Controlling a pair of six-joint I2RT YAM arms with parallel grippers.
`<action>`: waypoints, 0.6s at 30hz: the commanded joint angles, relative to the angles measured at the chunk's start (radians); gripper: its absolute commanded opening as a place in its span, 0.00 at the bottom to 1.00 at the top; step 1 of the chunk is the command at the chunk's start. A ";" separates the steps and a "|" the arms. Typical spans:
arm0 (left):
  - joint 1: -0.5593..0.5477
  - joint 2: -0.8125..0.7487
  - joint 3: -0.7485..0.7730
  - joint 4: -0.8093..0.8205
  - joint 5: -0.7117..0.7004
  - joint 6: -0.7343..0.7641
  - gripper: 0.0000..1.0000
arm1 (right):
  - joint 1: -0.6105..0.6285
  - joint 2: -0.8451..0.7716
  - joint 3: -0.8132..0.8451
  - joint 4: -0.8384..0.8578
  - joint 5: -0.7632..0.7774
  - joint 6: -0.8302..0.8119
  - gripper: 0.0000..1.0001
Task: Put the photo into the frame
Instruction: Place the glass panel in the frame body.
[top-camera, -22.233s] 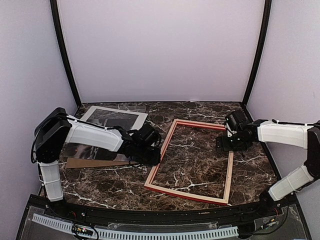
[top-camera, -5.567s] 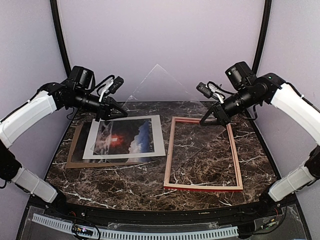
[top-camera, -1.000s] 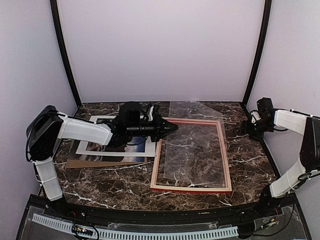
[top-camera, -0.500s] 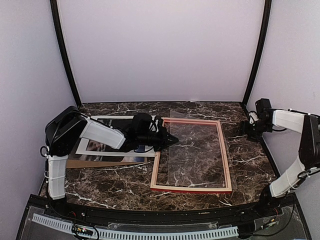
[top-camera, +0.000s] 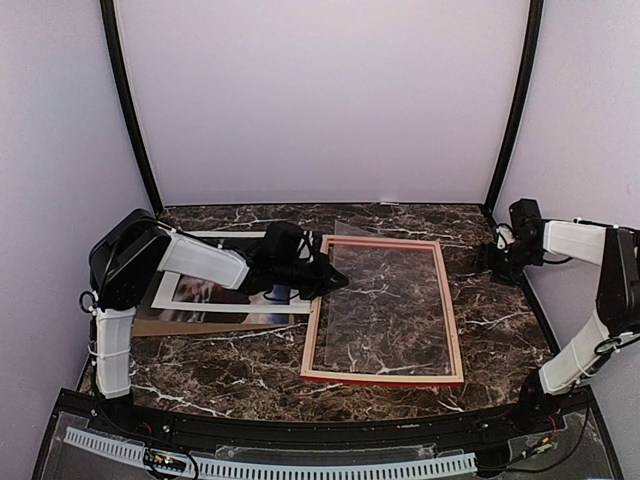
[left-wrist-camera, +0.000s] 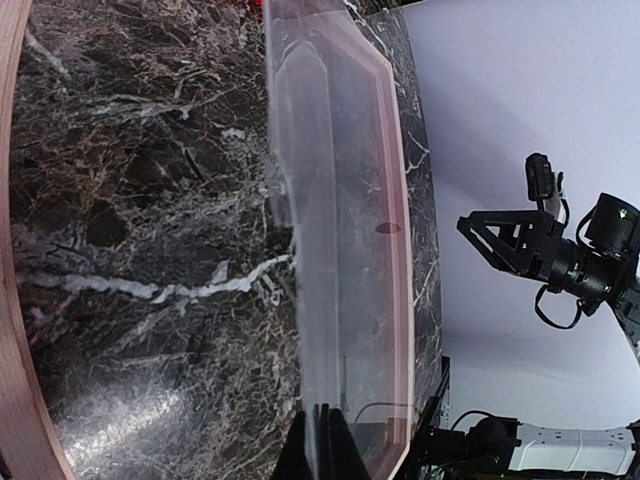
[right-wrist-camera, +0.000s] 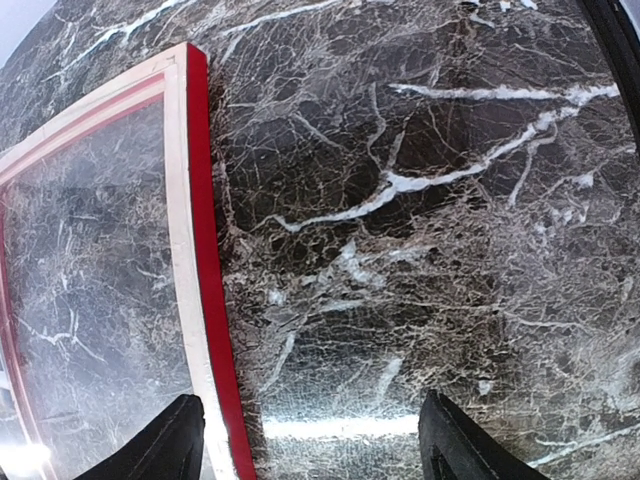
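Marble table (top-camera: 220, 370), left claw (top-camera: 343, 282) over frame (top-camera: 383, 378) edge, photo (top-camera: 200, 292) apparently leftward.

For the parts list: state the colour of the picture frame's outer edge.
Bright red along the thin-railed rectangular picture frame; clearest in the right wrist view.

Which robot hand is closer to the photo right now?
Left. The left gripper sits just right of the photo, pinching the clear pane at the frame's left rail. The right gripper is open, far right, beyond the frame.
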 joint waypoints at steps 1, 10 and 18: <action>0.009 -0.034 0.037 -0.064 -0.012 0.059 0.00 | 0.018 0.007 -0.020 0.036 -0.017 -0.005 0.75; 0.015 -0.018 0.083 -0.124 0.002 0.110 0.00 | 0.046 0.017 -0.018 0.041 -0.013 -0.004 0.75; 0.019 -0.006 0.091 -0.137 0.013 0.112 0.00 | 0.078 0.022 -0.018 0.044 -0.010 -0.007 0.76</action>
